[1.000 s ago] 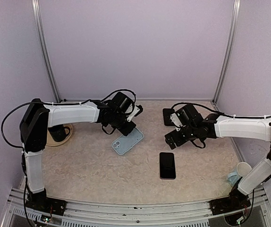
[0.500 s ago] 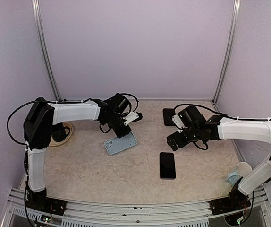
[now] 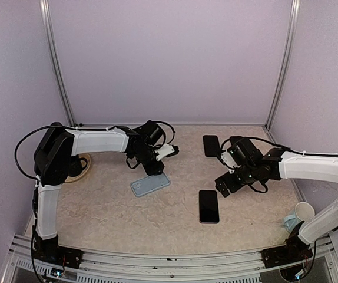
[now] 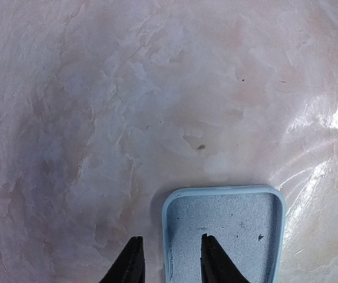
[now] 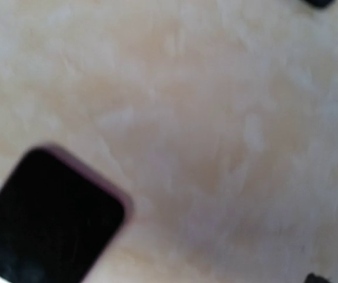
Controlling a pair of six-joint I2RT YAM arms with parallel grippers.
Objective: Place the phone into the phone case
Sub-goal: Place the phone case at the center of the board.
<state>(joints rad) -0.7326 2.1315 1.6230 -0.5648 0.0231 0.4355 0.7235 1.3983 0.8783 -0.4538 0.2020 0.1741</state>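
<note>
**A:** Where is the phone case (image 3: pixel 150 184)?

**B:** It lies flat on the surface (image 3: pixel 110 206), hollow side up, left of centre. The left end effector (image 4: pixel 171 239) sits at its edge with its fingers (image 4: pixel 131 265) a little apart. One is outside the rim and one inside, and the wrist view shows neither pressing on it.

**A:** And the phone (image 3: pixel 209 206)?

**B:** Dark face up on the surface, toward the right and well apart from the case. The right end effector (image 3: pixel 227 184) hangs near the phone's far end, spread wide and holding nothing.

**A:** Anything else?

**B:** A second dark slab (image 3: pixel 211 145) lies farther back. A white cup (image 3: pixel 303 210) stands at the right edge.
</note>
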